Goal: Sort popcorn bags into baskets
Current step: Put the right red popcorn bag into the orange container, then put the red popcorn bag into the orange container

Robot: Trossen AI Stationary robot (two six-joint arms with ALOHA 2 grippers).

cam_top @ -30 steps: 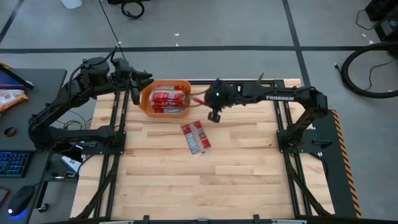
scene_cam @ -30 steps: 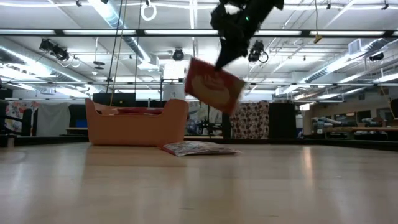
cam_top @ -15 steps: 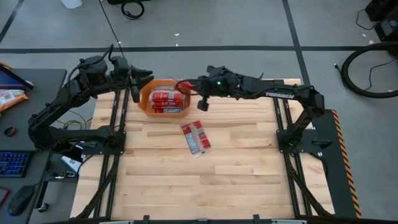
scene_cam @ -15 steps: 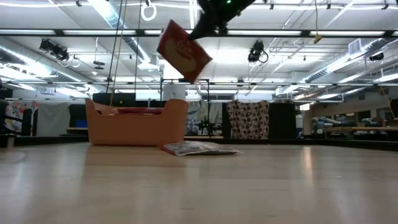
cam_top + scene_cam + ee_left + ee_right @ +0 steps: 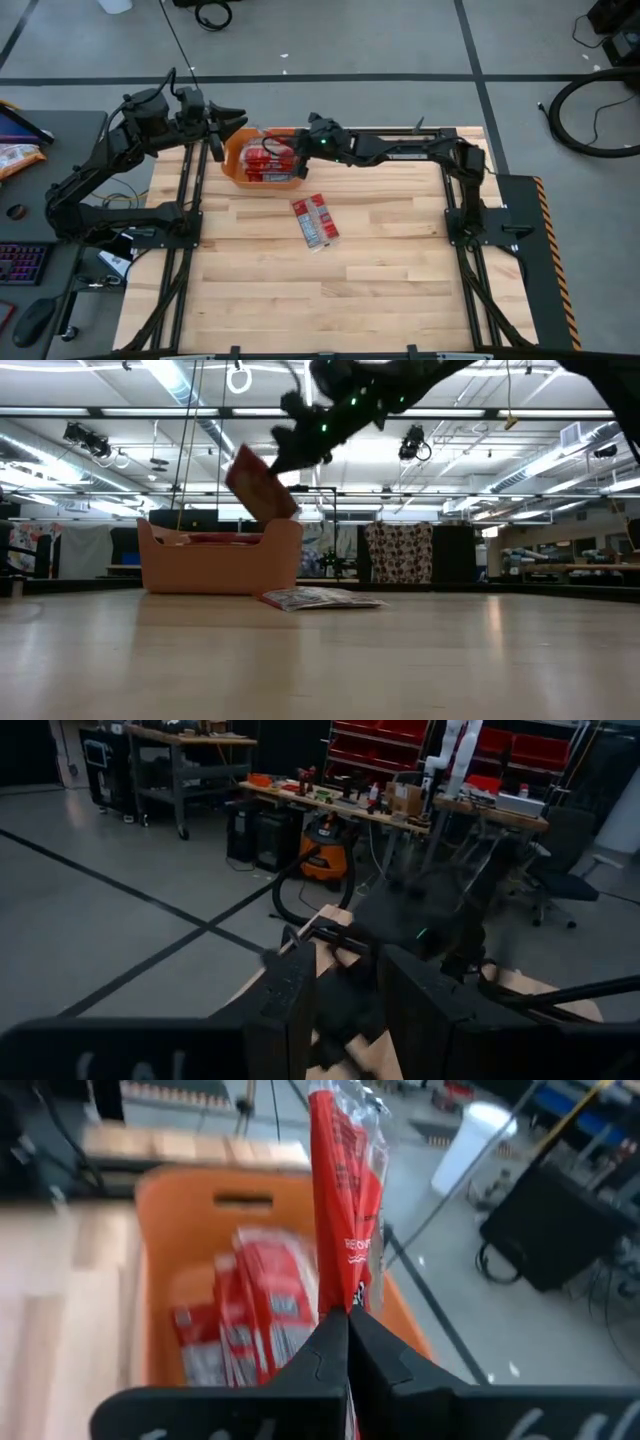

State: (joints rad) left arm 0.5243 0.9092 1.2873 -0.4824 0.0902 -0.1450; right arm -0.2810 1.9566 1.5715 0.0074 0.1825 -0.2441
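The right gripper (image 5: 345, 1335), fingers clamped on a popcorn bag (image 5: 345, 1190), holds it on edge, tilted, above the orange basket (image 5: 264, 158), which contains several packets (image 5: 255, 1315). It has moved from beside the basket to over it. Another bag lies on the worktop (image 5: 380, 270). The left gripper (image 5: 232, 117) waits beside the basket, fingers apart.

You are looking at an orange basket (image 5: 236, 160) carrying red popcorn bags (image 5: 262, 167) with white bands; another red-and-white bag (image 5: 315, 221) is lying on the pale wood-striped counter (image 5: 380, 260).
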